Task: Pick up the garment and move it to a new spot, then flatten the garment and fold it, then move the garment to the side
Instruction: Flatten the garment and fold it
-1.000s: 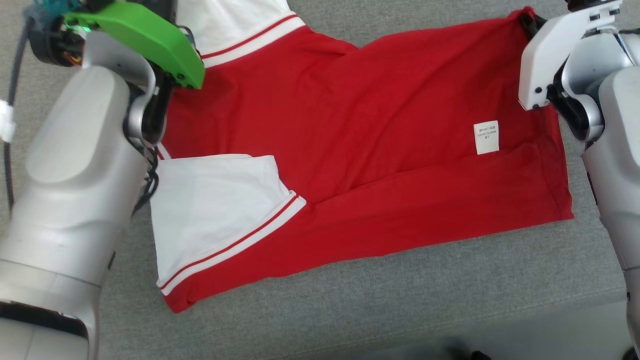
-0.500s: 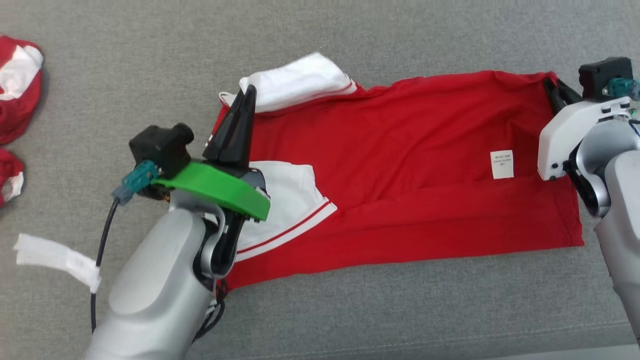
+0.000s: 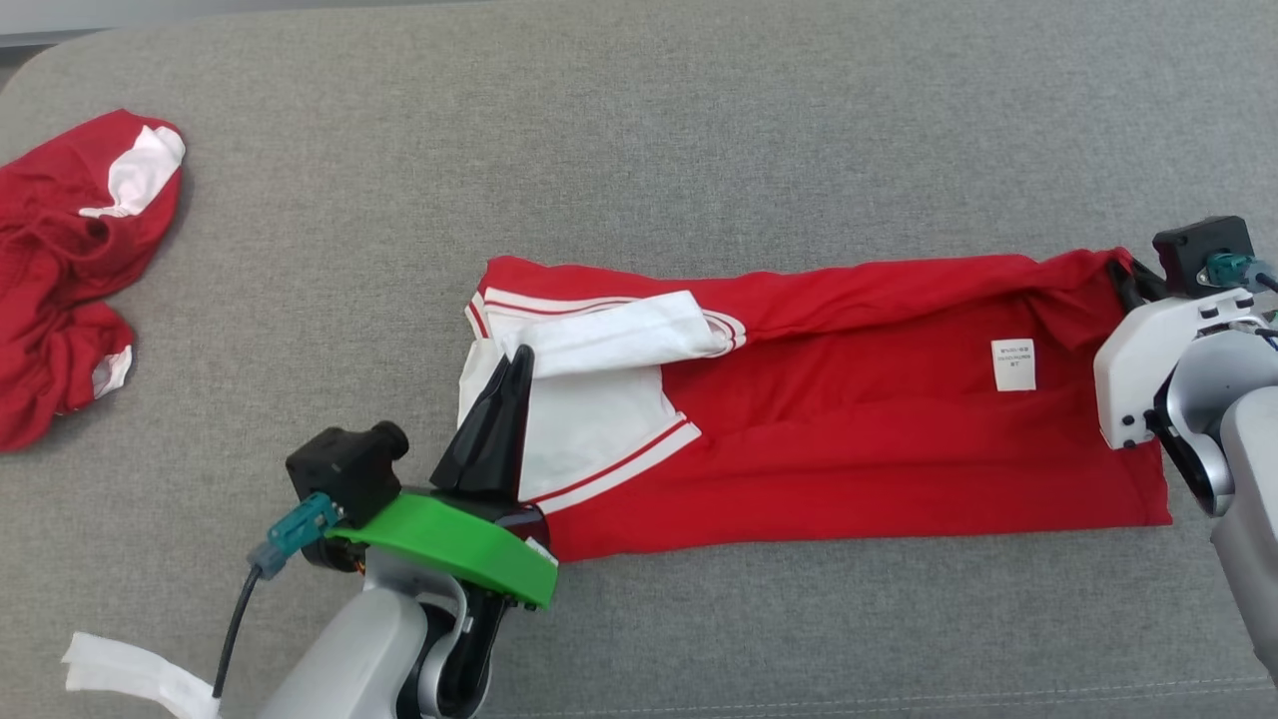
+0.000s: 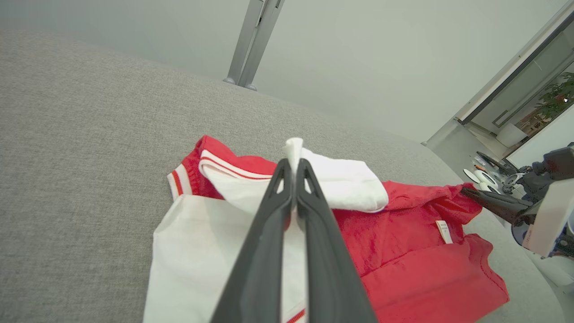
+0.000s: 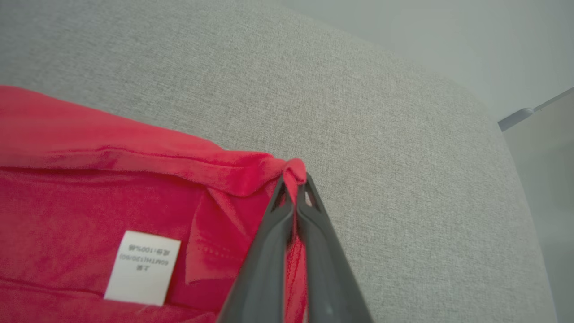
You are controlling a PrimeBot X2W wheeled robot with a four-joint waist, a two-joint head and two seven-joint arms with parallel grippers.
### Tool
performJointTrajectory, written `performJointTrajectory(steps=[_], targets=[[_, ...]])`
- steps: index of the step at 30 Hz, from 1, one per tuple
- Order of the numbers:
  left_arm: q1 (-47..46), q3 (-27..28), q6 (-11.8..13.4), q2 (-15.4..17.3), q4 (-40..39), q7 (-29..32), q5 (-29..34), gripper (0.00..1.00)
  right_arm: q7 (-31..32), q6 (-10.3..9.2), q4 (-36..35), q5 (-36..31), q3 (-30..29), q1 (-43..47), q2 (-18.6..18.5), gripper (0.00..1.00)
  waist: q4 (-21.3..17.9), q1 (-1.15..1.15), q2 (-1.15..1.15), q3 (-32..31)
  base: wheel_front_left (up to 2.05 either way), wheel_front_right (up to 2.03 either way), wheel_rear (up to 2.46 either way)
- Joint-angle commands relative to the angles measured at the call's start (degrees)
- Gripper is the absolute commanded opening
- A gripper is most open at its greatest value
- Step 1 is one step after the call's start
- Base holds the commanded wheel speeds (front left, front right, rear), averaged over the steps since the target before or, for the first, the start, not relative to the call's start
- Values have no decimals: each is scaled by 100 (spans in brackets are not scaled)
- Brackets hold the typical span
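Garment [image 3: 849, 419] lies on the worktop [image 3: 699, 150], long axis left-to-right, spanning both arms. Left pincer [image 3: 519, 359] is clamped on its white end, right pincer [image 5: 293, 179] on its red hem corner (one far corner each). Next fold likely pulls toward the robot.

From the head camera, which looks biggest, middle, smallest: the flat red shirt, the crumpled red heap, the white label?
1. flat red shirt
2. crumpled red heap, though the picture's edge cuts it off
3. white label
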Motion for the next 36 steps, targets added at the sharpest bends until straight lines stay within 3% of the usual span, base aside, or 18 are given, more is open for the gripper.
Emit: performJointTrajectory(steps=[1, 8, 9, 10, 11, 12, 13, 20, 25, 36], targets=[[179, 9, 63, 31, -65, -10, -28, 0, 75, -8, -4, -87, 2, 128, -77, 0, 43, 0, 0, -78, 0, 0, 0], [550, -101, 225, 129, -31, 124, -38, 0, 386, -8, -80, -149, -74, 411, -138, 0, 71, 0, 0, -225, 0, 0, 0], [563, -122, 255, 155, 0, 144, 6, 0, 445, -8, -90, -133, -98, 460, -130, 32, 77, 0, 0, -236, 0, 0, 0], [584, -125, 250, 121, 15, 163, -46, 0, 496, -8, -92, -118, -128, 496, -117, 100, 82, 0, 0, -247, 0, 0, 0], [604, -147, 232, 101, 58, 204, -71, 0, 528, -8, -125, -112, -152, 525, -98, 100, 85, 0, 0, -261, 0, 0, 0], [604, -161, 228, 106, 83, 206, -66, 41, 548, -8, -150, -103, -174, 542, -88, 100, 87, 0, 0, -270, 0, 0, 0], [610, -175, 222, 96, 112, 240, -91, 100, 550, -8, -173, -96, -191, 568, -83, 100, 87, 0, 0, -279, 0, 0, 0], [630, -161, 133, 122, 439, 70, -11, 100, 468, -8, -432, 84, -636, 755, 218, 100, 71, 0, 0, -410, 0, 0, 0], [566, 72, -14, 141, 613, -167, 335, 100, 454, -8, -879, 344, -1089, 1012, 635, 100, 118, 0, 0, -566, 0, 0, 0], [903, 1666, -589, -416, 247, -195, 1756, 100, 829, -8, -1673, 444, -2042, 1686, 1477, 100, 20, 0, 0, -850, 0, 0, 0]])
